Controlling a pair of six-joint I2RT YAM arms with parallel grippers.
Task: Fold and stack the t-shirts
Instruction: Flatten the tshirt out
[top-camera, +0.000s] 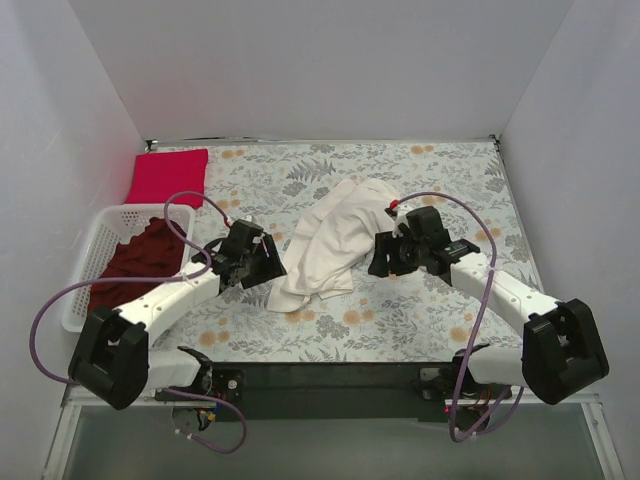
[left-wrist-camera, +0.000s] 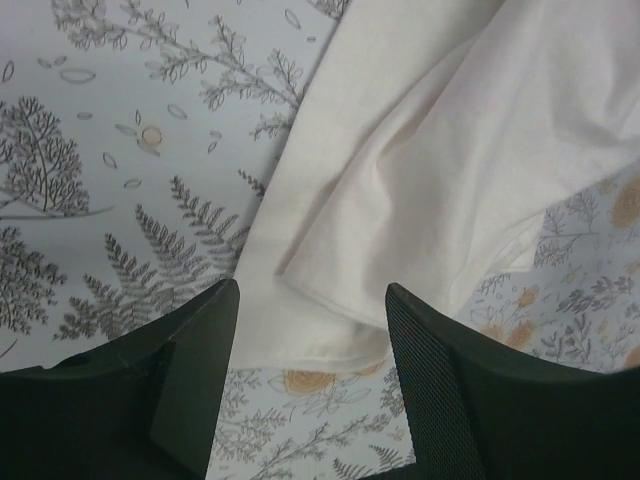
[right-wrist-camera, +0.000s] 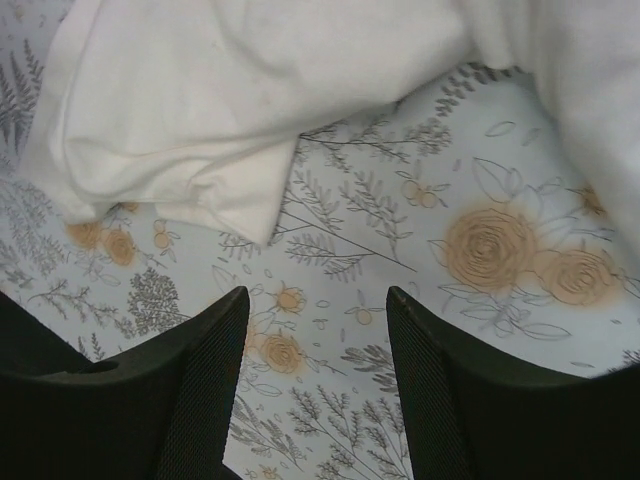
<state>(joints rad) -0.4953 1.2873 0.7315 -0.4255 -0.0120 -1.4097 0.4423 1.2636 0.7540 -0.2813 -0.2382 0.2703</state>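
Observation:
A cream-white t-shirt (top-camera: 335, 240) lies crumpled in the middle of the table. My left gripper (top-camera: 268, 264) hovers open at its left edge. In the left wrist view the shirt (left-wrist-camera: 430, 150) has its hem under the gap of the open left gripper (left-wrist-camera: 311, 290), which grips nothing. My right gripper (top-camera: 384, 256) stands open at the shirt's right side. In the right wrist view the right gripper (right-wrist-camera: 316, 292) is over bare cloth, with the shirt (right-wrist-camera: 220, 100) just ahead. A crimson-pink t-shirt (top-camera: 168, 175) lies folded flat at the far left. A dark maroon t-shirt (top-camera: 140, 255) sits bunched in the basket.
A white lattice basket (top-camera: 122, 213) stands at the left edge of the table, next to my left arm. The floral table cloth (top-camera: 440, 180) covers the table top. White walls close in the left, back and right sides.

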